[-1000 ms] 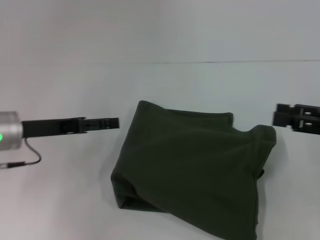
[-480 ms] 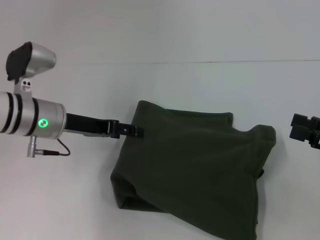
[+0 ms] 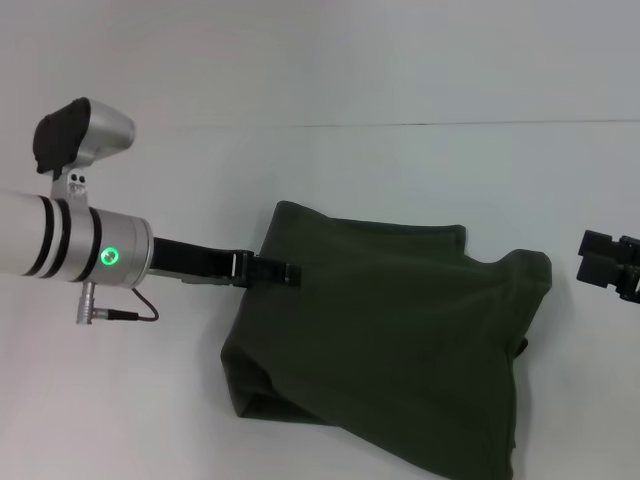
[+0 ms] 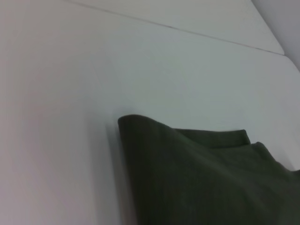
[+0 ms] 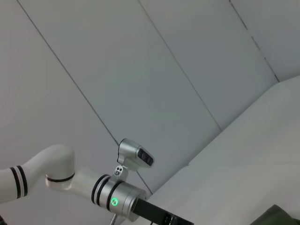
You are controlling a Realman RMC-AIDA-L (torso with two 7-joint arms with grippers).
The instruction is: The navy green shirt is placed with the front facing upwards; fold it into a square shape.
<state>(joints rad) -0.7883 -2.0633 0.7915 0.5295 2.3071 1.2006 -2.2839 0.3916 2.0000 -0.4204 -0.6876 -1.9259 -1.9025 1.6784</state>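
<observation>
Left gripper [image 3: 283, 271] sits over the folded navy green shirt [image 3: 400, 330] edge, right gripper [image 3: 600, 257] parked well off to the side - can't tell either one's fingers.

lab-type setup: plain white table [image 3: 420, 170], panelled wall [image 5: 140, 70].

navy green shirt [image 3: 390, 330]: plain dark olive; left hand [image 3: 285, 272]: black; table [image 3: 130, 400]: white
</observation>
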